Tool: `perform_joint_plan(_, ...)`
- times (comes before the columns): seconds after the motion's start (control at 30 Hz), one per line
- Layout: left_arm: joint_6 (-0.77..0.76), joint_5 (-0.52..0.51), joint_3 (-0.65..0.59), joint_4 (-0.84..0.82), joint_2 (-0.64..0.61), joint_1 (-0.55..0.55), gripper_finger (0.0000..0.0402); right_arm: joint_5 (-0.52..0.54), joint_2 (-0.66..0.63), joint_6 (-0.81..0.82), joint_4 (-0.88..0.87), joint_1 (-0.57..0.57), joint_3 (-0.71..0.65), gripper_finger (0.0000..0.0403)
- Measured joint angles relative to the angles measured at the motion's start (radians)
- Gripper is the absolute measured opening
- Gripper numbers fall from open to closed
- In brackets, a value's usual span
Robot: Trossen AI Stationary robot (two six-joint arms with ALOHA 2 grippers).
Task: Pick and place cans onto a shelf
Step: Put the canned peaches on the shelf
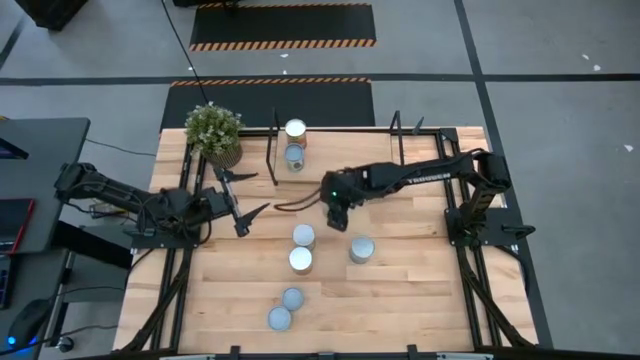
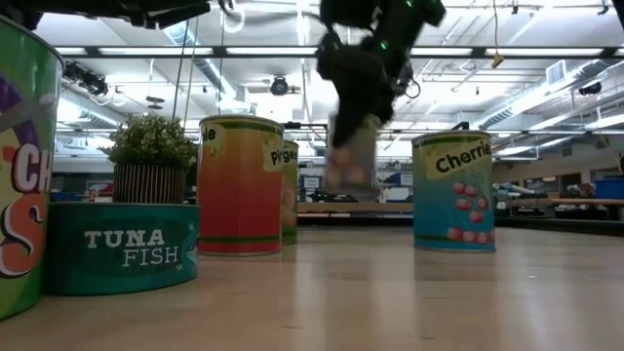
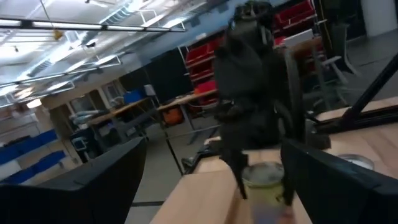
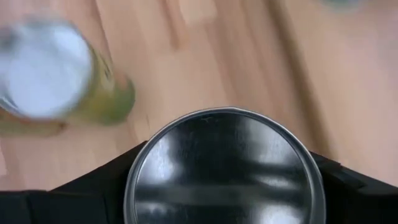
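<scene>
My right gripper (image 1: 335, 216) is over the table's middle, shut on a can (image 4: 224, 168) with a shiny round top. The can shows blurred in the low view (image 2: 351, 156), hanging clear of the table. My left gripper (image 1: 262, 192) is open and empty at the left, near the shelf's left rod (image 1: 271, 150). Two cans (image 1: 295, 129) (image 1: 295, 155) stand by that rod at the back. Several more cans stand upright on the tabletop: (image 1: 303, 236), (image 1: 300, 260), (image 1: 362, 249), (image 1: 291, 298), (image 1: 279, 318). My right gripper pinches the can by its side just below the top rim (image 4: 140, 180), one dark finger (image 4: 93, 190) on each side. The fingers come from above, pointing down. The can hangs upright below them, its bottom (image 2: 349, 180) lifted clear of the table.
A potted green plant (image 1: 213, 133) stands at the far left corner. Thin black shelf rods (image 1: 396, 130) rise at the back. In the low view large cans (image 2: 240, 185) (image 2: 452, 190) and a tuna tin (image 2: 122, 246) stand close to the camera.
</scene>
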Motion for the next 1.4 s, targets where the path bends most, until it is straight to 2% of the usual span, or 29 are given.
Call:
perform_joint_plan(0.17,-0.075,0.099,0.000,-0.140,-0.083,0.071,0.0378,0.025,0.002,-0.146,0.009,-0.060,0.090,0.0328)
perform_joint_plan(0.27,-0.110,0.227,0.000,-0.208,-0.129,0.113,0.0378,0.016,0.002,-0.227,0.026,-0.116,0.115,0.0328)
perform_joint_plan(0.4,-0.138,0.381,0.000,-0.241,-0.158,0.163,0.0378,-0.050,0.002,-0.293,0.074,-0.203,0.116,0.0328)
perform_joint_plan(0.53,-0.162,0.468,-0.005,-0.238,-0.160,0.220,0.0378,-0.089,0.002,-0.336,0.105,-0.279,0.116,0.0327)
perform_joint_plan(0.63,-0.181,0.546,-0.067,-0.078,-0.145,0.274,0.0378,-0.126,0.002,-0.365,0.135,-0.324,0.116,0.0327)
perform_joint_plan(0.77,-0.218,0.560,-0.124,0.034,-0.139,0.354,0.0378,-0.157,0.002,-0.400,0.148,-0.385,0.116,0.0327)
perform_joint_plan(0.93,-0.235,0.583,-0.127,-0.004,-0.178,0.424,0.0378,-0.201,0.034,-0.396,0.124,-0.446,0.116,0.0327)
perform_joint_plan(1.1,-0.253,0.628,-0.127,-0.026,-0.202,0.449,0.0378,-0.250,0.081,-0.402,0.068,-0.427,0.114,0.0327)
perform_joint_plan(1.3,-0.258,0.629,-0.127,-0.023,-0.201,0.446,0.0378,-0.248,0.100,-0.413,-0.002,-0.405,0.114,0.0331)
perform_joint_plan(1.4,-0.259,0.629,-0.127,-0.020,-0.200,0.446,0.0378,-0.187,0.103,-0.420,-0.017,-0.405,0.114,0.0339)
